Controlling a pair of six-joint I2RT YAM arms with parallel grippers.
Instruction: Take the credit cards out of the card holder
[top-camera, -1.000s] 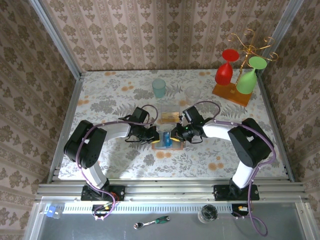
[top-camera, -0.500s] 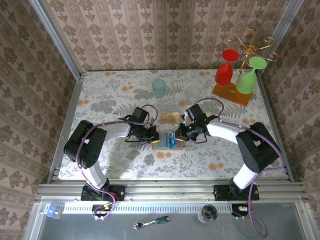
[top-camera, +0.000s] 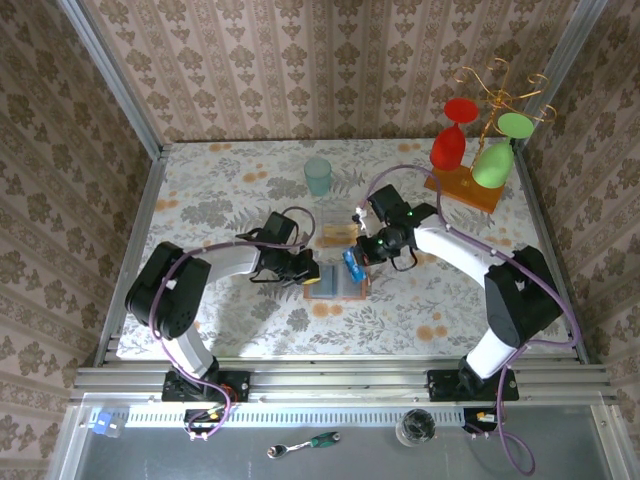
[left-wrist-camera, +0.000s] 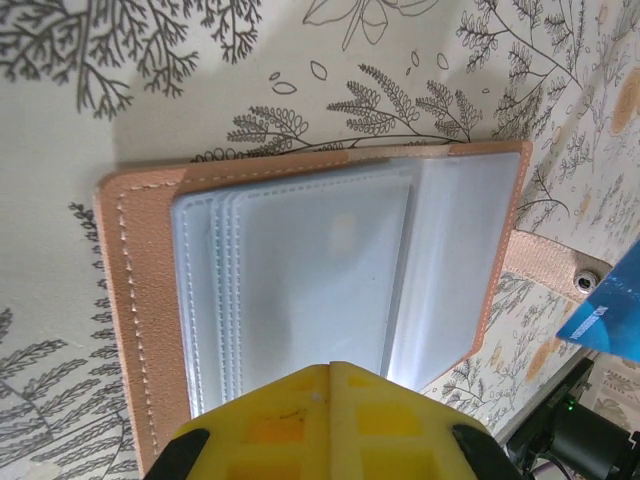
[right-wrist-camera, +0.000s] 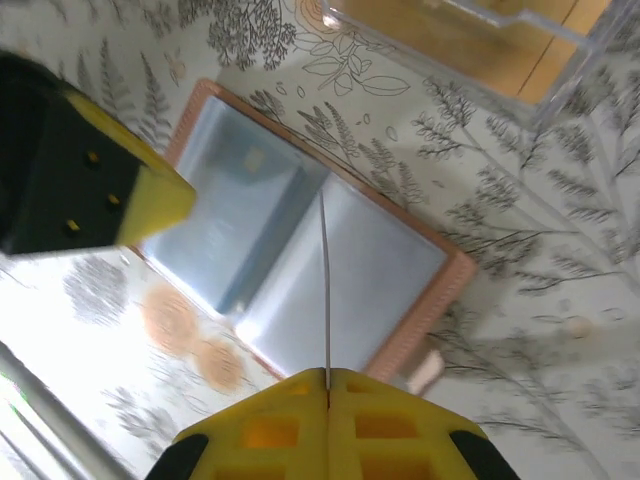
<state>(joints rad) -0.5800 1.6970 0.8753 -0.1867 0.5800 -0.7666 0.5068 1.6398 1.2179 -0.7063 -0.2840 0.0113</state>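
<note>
Gripping the blue card (top-camera: 350, 266) just above the open holder (top-camera: 335, 286), the right hand (right-wrist-camera: 327, 373) is clenched on it. Left hand (left-wrist-camera: 330, 372) is clenched empty, tips at the holder's left edge.

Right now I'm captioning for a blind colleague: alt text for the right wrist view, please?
The right gripper, shut on a credit card seen edge-on, holds it above the open card holder on the floral table. The left gripper, shut, sits at the holder's edge; a clear tray lies at top right.
</note>
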